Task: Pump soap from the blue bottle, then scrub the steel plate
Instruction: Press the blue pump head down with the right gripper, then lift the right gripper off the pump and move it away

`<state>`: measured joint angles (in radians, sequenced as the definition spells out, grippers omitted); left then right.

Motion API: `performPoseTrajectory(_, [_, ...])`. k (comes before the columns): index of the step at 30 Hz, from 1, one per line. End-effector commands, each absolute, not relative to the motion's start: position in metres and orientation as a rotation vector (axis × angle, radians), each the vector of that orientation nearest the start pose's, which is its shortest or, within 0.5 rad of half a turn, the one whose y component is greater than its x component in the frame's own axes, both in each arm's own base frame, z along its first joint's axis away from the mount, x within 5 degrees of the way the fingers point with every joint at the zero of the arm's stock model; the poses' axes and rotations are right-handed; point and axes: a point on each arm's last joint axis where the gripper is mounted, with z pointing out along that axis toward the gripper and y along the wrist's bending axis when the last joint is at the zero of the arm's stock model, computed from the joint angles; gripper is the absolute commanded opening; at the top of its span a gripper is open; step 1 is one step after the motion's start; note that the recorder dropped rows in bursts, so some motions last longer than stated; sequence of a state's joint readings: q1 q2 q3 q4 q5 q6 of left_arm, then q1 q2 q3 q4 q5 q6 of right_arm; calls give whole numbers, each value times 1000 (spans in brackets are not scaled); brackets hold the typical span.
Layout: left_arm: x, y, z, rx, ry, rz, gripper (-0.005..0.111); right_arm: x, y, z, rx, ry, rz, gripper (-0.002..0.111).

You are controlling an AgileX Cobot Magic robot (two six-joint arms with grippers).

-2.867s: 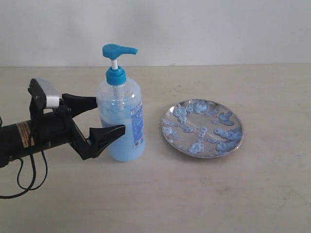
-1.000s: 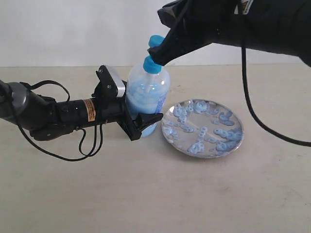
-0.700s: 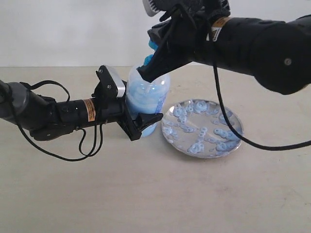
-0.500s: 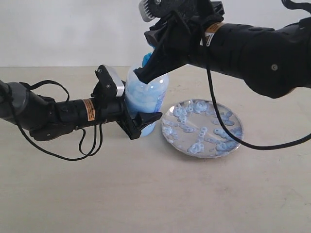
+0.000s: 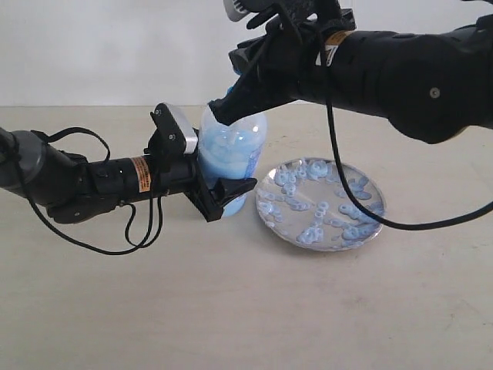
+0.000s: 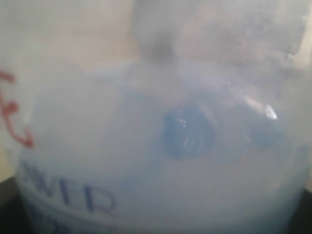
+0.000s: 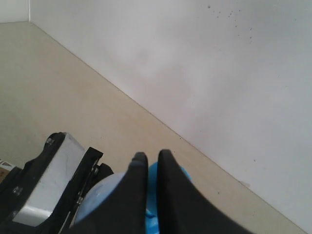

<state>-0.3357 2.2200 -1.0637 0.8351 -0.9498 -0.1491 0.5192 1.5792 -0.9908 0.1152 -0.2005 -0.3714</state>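
Left gripper (image 5: 225,182) clamped round bottle (image 5: 231,158), mid-body. Right gripper (image 5: 224,112) tips down on bottle top, pump head mostly hidden. Plate (image 5: 377,220) just beside bottle, dotted with soap blobs (image 5: 319,211).

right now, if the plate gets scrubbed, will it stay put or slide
The steel plate looks thin and shallow-rimmed on a smooth table, so scrubbing would probably make it slide unless held. The soap blobs likely make it slippery to grip.

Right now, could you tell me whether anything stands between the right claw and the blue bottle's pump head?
Nothing visible does. The right claw sits directly on the pump head atop the blue bottle. The left claw clamps the bottle's body lower down, from the side, clear of the pump.
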Motion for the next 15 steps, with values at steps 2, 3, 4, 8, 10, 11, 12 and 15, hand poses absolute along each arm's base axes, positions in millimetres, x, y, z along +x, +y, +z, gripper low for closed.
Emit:
performPoseTrajectory(2, [370, -190, 103, 1063, 1440, -564, 4, 308, 176, 219, -798, 2040, 166, 0])
performPoseTrajectory(3, [370, -190, 103, 1063, 1440, -564, 4, 308, 177, 217, -797, 2048, 167, 0])
performPoseTrajectory(4, [370, -190, 103, 1066, 1439, -565, 4, 309, 177, 213, -792, 2063, 171, 0])
performPoseTrajectory(8, [368, -191, 103, 1089, 1431, -569, 4, 310, 178, 207, -794, 2077, 170, 0])
performPoseTrajectory(10, [367, -191, 102, 1105, 1426, -572, 4, 310, 178, 206, -795, 2079, 169, 0])
performPoseTrajectory(11, [367, -191, 102, 1108, 1425, -573, 4, 311, 178, 207, -792, 2072, 169, 0])
performPoseTrajectory(12, [367, -191, 102, 1108, 1425, -573, 4, 312, 179, 209, -782, 2051, 169, 0])
performPoseTrajectory(15, [368, -191, 102, 1105, 1428, -571, 4, 318, 180, 227, -779, 1867, 126, 0])
